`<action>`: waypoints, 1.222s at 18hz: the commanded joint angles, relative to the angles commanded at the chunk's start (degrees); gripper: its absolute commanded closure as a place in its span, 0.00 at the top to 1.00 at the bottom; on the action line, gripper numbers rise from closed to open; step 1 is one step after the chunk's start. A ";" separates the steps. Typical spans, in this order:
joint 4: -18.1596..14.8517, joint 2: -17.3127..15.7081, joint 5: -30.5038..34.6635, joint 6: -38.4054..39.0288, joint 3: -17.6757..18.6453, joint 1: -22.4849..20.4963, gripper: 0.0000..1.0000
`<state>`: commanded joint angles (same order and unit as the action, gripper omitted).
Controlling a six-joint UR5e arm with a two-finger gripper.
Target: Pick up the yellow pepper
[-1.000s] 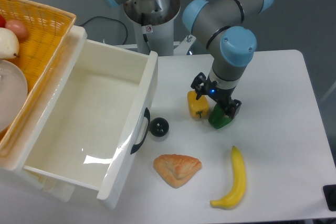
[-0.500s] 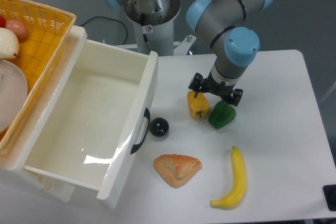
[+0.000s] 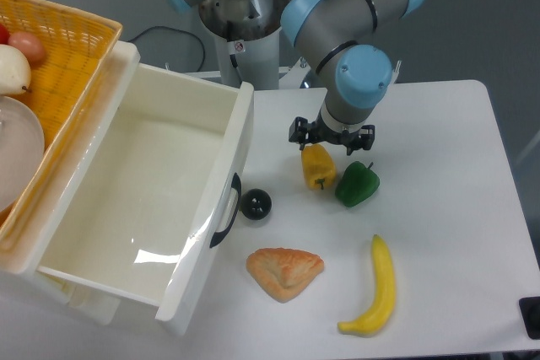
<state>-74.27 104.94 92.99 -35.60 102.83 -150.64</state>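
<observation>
Banana (image 3: 375, 289) and pastry (image 3: 285, 272) being seen nearest on table (image 3: 456, 174). Yellow pepper (image 3: 317, 165) being found mid-table, lying just beside green pepper (image 3: 357, 184). Gripper (image 3: 332, 138) being positioned directly over yellow pepper's far end, fingers (image 3: 297, 135) spread, nothing being pinched.

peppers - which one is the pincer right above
The yellow pepper: the pincer hangs over its top, while the green pepper sits off to its lower right.
</observation>
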 joint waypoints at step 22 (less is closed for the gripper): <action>5.36 5.53 -0.70 5.19 2.37 0.79 1.00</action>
<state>-68.91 110.47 92.29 -30.41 105.21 -149.86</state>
